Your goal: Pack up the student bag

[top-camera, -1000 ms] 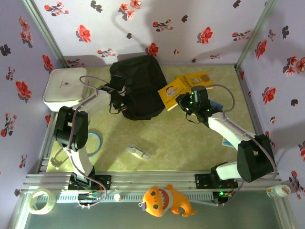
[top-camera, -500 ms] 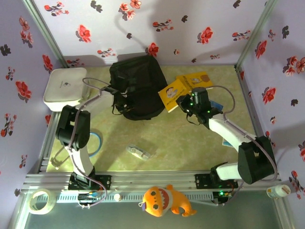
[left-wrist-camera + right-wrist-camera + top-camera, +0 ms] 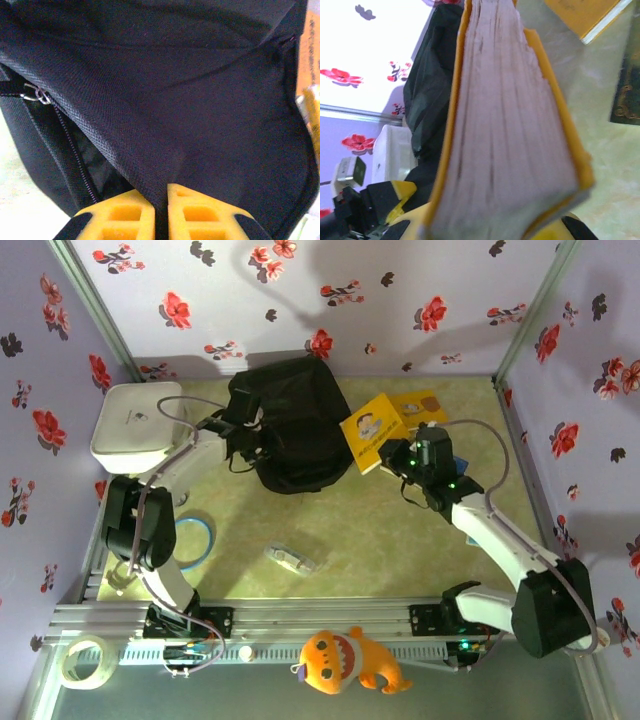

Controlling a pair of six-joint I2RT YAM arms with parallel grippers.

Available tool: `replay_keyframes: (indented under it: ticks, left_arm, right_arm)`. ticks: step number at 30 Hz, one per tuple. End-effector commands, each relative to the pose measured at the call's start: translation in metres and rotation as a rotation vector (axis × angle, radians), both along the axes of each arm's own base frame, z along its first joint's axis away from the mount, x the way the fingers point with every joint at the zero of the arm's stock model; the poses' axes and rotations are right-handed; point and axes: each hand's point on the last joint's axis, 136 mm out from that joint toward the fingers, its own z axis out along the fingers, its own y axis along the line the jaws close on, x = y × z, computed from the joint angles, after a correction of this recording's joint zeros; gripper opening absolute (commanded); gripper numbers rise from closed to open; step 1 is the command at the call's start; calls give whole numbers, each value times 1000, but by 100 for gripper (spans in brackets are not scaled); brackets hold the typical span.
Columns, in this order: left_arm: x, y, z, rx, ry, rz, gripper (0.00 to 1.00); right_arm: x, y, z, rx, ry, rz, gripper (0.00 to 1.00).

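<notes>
Risk: a snag at the opening.
Left tool is pinched closed on the student bag flap at the back of the worktop. Right tool clamps 1 yellow book just beside the bag. A sagging flap could catch the book's corner.

Left arm stretched far forward, left tool pinching fabric of the student bag. Right arm angled inward, right tool clamping a yellow book.
</notes>
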Motion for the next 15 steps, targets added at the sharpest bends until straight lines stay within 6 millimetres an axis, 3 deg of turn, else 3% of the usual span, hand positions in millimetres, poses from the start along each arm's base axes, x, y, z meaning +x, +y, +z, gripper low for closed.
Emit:
replay_keyframes:
  ticks: [1, 4, 7, 15]
  left_arm:
    - [16, -9, 44, -120, -113, 35, 11]
    - [20, -10, 52, -149, -150, 50, 12]
    - [23, -12, 55, -169, -170, 59, 12]
    - [23, -18, 59, -210, -175, 51, 11]
  right_arm:
    - [-7, -35, 19, -92, -64, -131, 7]
    - [-26, -57, 9, -172, -13, -189, 6]
    - [-39, -56, 5, -155, 3, -159, 6]
    - [-37, 27, 33, 193, -37, 134, 7]
